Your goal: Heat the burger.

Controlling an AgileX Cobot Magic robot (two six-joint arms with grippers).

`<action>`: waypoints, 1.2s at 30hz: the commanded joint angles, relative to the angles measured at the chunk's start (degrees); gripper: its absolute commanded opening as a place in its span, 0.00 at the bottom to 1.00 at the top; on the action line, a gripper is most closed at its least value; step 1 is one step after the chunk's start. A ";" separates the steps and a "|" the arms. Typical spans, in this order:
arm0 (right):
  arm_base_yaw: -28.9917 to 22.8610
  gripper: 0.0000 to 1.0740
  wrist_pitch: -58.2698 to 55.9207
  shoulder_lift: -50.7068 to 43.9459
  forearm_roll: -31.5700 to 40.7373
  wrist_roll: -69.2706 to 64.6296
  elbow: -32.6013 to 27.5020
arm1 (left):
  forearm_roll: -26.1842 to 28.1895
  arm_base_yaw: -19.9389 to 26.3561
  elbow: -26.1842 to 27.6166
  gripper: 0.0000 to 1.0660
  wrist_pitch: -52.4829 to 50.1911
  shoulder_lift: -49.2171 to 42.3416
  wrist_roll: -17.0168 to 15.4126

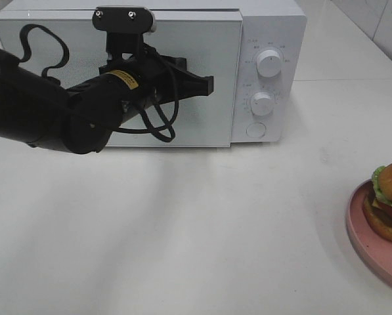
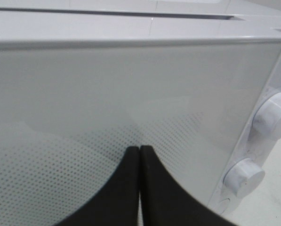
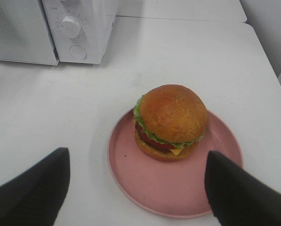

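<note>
Burger (image 3: 171, 120): round, with a glossy golden-brown bun, green lettuce, red tomato, yellow cheese and a dark patty. It is set upright on a pink plate (image 3: 145, 181), toward the plate's far side, at the right edge of the worktop (image 1: 182, 230) in the high view and well apart from the microwave. Nothing is touching it.

Pink plate: round and shallow. Only the burger is held on it; the near part is bare.

Right gripper (image 3: 138, 188): poised above the plate on its near side. Its fingers (image 3: 32, 188) are spread wide apart, with the plate and burger framed between them and nothing held.

Microwave (image 1: 117, 79): white, at the far side of the worktop, with two dials (image 1: 268, 62) and a round button (image 1: 256, 130) on its right panel. The door is shut and the interior cannot be seen, so its contents cannot be told.

Left gripper (image 2: 139, 188): placed in front of the microwave door, fingers pressed together and empty. Contact with the glass cannot be told.

Risks, as judged: the door is not yet open, so a burger brought over now would have nowhere to go. Closed fingers may slide off the smooth door. A grip on the thin plate rim could slip, tilting the plate and rolling the burger off. A squeeze on the bun could shift its layers.
</note>
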State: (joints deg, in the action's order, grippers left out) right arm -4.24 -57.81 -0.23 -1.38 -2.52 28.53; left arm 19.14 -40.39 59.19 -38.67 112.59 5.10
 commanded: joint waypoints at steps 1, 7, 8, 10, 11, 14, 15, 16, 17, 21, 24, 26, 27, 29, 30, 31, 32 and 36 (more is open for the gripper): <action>0.17 0.71 0.80 -1.49 -0.17 0.69 -0.06 | 3.44 0.92 2.81 0.00 -1.32 0.86 0.29; 0.17 0.71 0.80 -1.49 -0.17 0.69 -0.06 | 7.96 2.12 5.56 0.00 -0.80 2.06 4.01; 0.17 0.71 0.80 -1.49 -0.17 0.69 -0.06 | 8.48 2.92 5.56 0.00 -0.52 2.06 4.01; 0.17 0.71 0.80 -1.49 -0.17 0.69 -0.06 | 8.48 3.21 5.56 0.00 0.29 2.06 4.01; 0.17 0.71 0.80 -1.49 -0.17 0.69 -0.06 | 8.02 3.38 5.56 0.00 1.89 2.06 4.01; 0.17 0.71 0.80 -1.49 -0.17 0.69 -0.06 | 7.68 3.38 5.56 0.00 2.75 1.95 4.01; 0.17 0.71 0.80 -1.49 -0.17 0.69 -0.06 | 6.36 2.81 5.56 0.00 5.79 1.26 4.01; 0.17 0.71 0.80 -1.49 -0.17 0.69 -0.06 | 5.10 2.06 5.56 0.00 9.11 0.23 4.01; 0.17 0.71 0.80 -1.49 -0.17 0.69 -0.06 | 5.10 2.06 5.56 0.00 9.11 0.23 4.01; 0.17 0.71 0.80 -1.49 -0.17 0.69 -0.06 | 4.07 0.17 5.56 0.00 18.39 -3.38 4.01; 0.17 0.71 0.80 -1.49 -0.17 0.69 -0.06 | 3.78 -0.17 5.56 0.00 26.64 -5.79 4.18; 0.17 0.71 0.80 -1.49 -0.17 0.69 -0.06 | 3.72 -0.17 5.56 0.00 30.08 -6.42 4.18; 0.17 0.71 0.80 -1.49 -0.17 0.69 -0.06 | 3.15 -0.17 5.56 0.06 35.70 -7.79 4.18; 0.17 0.71 0.80 -1.49 -0.17 0.69 -0.06 | 2.18 -0.17 5.56 0.27 41.83 -8.82 4.18; 0.17 0.71 0.80 -1.49 -0.17 0.69 -0.06 | 2.18 -0.17 5.56 0.27 41.83 -8.82 4.18; 0.17 0.71 0.80 -1.49 -0.17 0.69 -0.06 | 1.55 -0.17 5.56 0.39 44.52 -9.45 4.18; 0.17 0.71 0.80 -1.49 -0.17 0.69 -0.06 | 0.74 -0.17 5.56 0.75 50.19 -10.43 4.01; 0.17 0.71 0.80 -1.49 -0.17 0.69 -0.06 | 0.06 0.00 5.56 0.94 57.58 -11.52 3.90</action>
State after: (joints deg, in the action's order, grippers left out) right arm -4.24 -57.81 -0.23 -1.38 -2.52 28.53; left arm 19.54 -40.28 64.29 17.19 101.64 9.11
